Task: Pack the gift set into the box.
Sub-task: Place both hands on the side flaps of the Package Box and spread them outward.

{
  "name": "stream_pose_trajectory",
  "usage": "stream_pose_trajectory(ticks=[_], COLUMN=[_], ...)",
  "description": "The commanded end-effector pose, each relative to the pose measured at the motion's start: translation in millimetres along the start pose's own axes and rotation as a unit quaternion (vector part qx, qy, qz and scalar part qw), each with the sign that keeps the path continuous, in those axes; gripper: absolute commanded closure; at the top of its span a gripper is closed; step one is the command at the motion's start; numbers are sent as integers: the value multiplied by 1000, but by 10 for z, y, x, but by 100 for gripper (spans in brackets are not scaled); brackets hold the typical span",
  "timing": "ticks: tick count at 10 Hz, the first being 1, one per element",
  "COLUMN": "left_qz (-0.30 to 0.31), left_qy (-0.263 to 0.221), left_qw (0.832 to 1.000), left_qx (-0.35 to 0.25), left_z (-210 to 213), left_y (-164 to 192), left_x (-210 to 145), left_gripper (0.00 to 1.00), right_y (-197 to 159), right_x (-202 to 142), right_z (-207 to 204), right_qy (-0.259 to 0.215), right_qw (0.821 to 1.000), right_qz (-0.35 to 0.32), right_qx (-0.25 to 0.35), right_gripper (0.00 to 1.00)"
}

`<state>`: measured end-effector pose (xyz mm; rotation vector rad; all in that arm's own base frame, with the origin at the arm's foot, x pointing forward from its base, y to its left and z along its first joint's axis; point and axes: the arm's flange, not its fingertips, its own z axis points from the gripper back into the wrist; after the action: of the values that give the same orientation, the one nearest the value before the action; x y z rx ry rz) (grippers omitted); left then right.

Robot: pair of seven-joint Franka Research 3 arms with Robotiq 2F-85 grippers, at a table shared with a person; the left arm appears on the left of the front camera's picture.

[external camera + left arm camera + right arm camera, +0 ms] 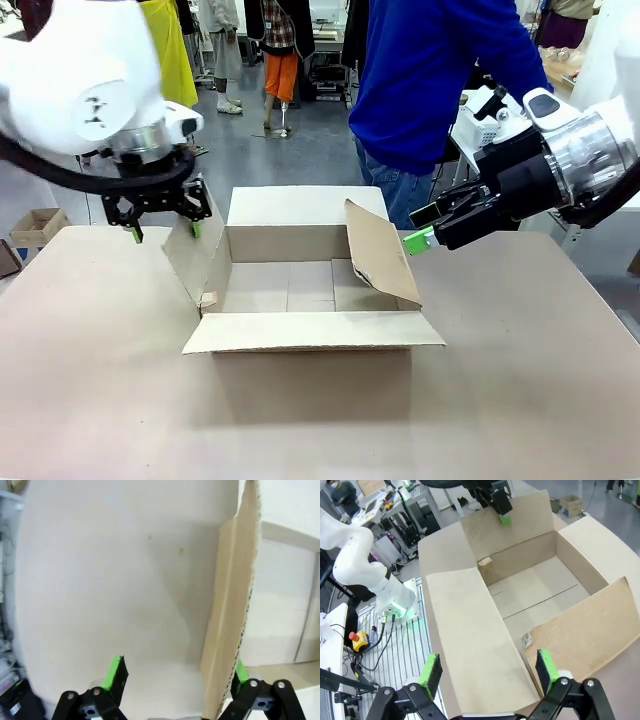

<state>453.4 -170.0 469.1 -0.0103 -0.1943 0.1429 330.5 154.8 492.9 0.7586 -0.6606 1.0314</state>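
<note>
The box (290, 285), a shallow brown carton, lies open and bare inside at the table's middle. Its left flap (230, 605) stands upright between the fingers of my open left gripper (165, 232), close to the right-hand pad (241, 672). The right flap (380, 255) leans in over the box floor (540, 590). My open right gripper (418, 230) hovers just outside it, and that flap's edge passes by its right-hand pad (546, 669). A bit of white latticed plastic (480, 125), probably the gift set, shows behind my right wrist at the person's side and is mostly hidden.
A person in a blue top (430, 70) stands at the far side behind the box. The near flap (310, 332) and far flap (300, 205) lie folded outwards. A small brown carton (38, 225) sits on the floor at far left.
</note>
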Motion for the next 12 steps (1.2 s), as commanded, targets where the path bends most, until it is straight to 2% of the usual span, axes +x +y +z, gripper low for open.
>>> stream_pose_trajectory(ticks=[1, 3, 6, 7, 11, 12], left_qz=[-4, -2, -33, 0, 0, 0], left_qy=[16, 23, 43, 21, 21, 21], left_qw=[997, 988, 955, 982, 982, 982], left_qx=[-76, -152, -290, -187, -187, -187], left_z=[-163, -359, -707, -477, -477, -477], left_y=[413, 821, 1129, 978, 978, 978], left_x=[-60, -41, 25, 10, 10, 10], left_gripper=[0, 0, 0, 0, 0, 0], right_y=[18, 18, 18, 18, 0, 89], right_x=[28, 28, 28, 28, 0, 329], right_z=[15, 15, 15, 15, 0, -151], right_qy=[7, 7, 7, 7, 0, 69], right_qw=[1000, 1000, 1000, 1000, 1000, 997], right_qz=[-6, -6, -6, -6, 0, -16], right_qx=[0, 0, 0, 0, 0, -17], right_gripper=[0, 0, 0, 0, 0, 0])
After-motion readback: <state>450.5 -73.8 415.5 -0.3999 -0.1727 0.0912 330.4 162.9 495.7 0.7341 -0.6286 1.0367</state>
